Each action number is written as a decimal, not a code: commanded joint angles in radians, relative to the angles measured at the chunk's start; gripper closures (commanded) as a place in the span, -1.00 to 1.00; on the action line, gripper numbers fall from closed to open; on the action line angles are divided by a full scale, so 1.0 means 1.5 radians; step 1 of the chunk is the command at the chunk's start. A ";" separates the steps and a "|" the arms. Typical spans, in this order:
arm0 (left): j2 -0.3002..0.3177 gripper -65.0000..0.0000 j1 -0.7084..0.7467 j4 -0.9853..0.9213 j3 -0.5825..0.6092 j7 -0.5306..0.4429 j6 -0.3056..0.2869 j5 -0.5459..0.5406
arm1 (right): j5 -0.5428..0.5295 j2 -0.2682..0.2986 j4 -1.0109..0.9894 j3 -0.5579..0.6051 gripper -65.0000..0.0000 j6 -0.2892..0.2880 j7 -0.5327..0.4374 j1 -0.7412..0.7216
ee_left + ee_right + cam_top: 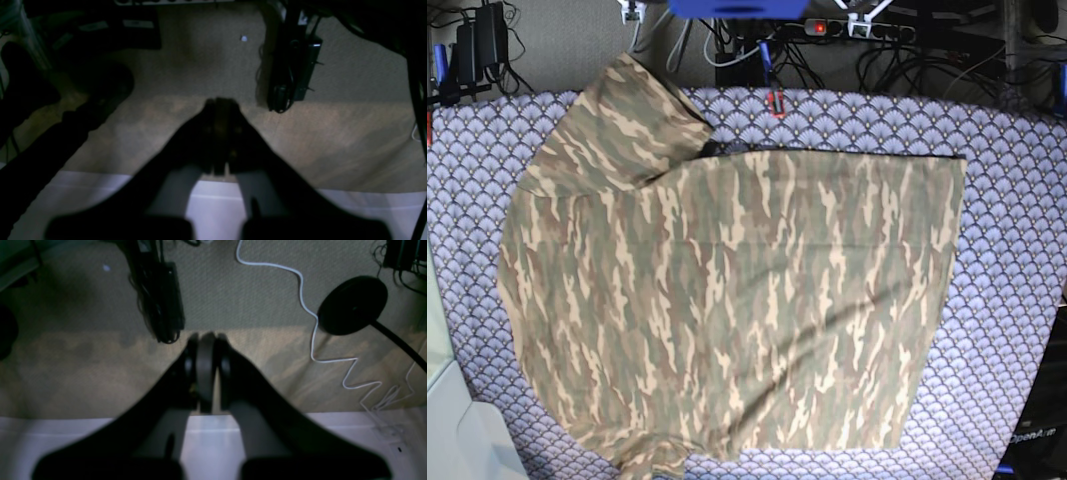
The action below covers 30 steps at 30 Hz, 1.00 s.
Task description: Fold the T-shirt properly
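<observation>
Left gripper (220, 103) jaws pressed together, nothing held, above beige carpet (350, 140) past white table edge (217, 206). Right gripper (206, 338) likewise closed and empty. Camouflage T-shirt in tan, olive and brown (727, 310) lies spread flat on purple scale-patterned cloth (1017, 240), one sleeve at upper left. White cable (313, 326) snakes over the carpet.

Both hands closed and empty — left hand (222, 103), right hand (206, 338) — angled downward.

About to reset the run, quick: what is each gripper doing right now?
Left gripper: closed, holding nothing.
Right gripper: closed, holding nothing.
</observation>
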State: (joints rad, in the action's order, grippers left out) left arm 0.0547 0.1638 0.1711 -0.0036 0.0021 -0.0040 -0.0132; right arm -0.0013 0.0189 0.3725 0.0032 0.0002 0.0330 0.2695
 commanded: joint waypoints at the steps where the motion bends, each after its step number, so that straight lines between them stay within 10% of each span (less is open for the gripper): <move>1: 0.002 0.99 0.005 0.001 0.002 -0.002 0.001 -0.003 | -0.003 0.001 0.020 0.001 1.00 -0.004 -0.004 0.009; 20: 0.000 0.99 0.010 0.002 -0.001 -0.004 0.003 -0.005 | -0.003 0.002 0.085 0.002 1.00 -0.004 -0.003 0.042; 30: 0.011 0.99 0.187 0.280 -0.002 -0.027 0.005 -0.006 | -0.003 0.010 0.312 0.000 1.00 -0.004 -0.003 0.175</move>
State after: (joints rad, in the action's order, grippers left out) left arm 0.0589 0.4427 0.5877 -0.0051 -0.0231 -0.0010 -0.0212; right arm -0.0044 0.0311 0.8391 0.0032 -0.0006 0.0463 0.5240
